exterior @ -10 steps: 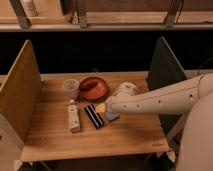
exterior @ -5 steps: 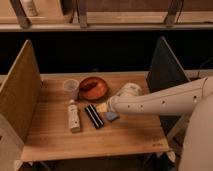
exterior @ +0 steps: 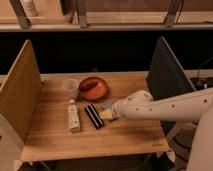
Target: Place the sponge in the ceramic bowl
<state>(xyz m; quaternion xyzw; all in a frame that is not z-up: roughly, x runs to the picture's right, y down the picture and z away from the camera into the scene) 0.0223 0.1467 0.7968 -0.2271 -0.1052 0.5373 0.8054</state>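
Tool (exterior: 107,114) low over table (exterior: 55,142) at sponge (exterior: 108,106), just right of black block (exterior: 93,116), ceramic bowl (exterior: 93,88) behind; can't tell its grip state.

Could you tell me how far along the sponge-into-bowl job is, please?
Done: the gripper is at the sponge, beside the black block. In hand: the pickup; the sponge lies on the table, and I cannot tell whether it is gripped. Left: lifting it and setting it in the bowl.
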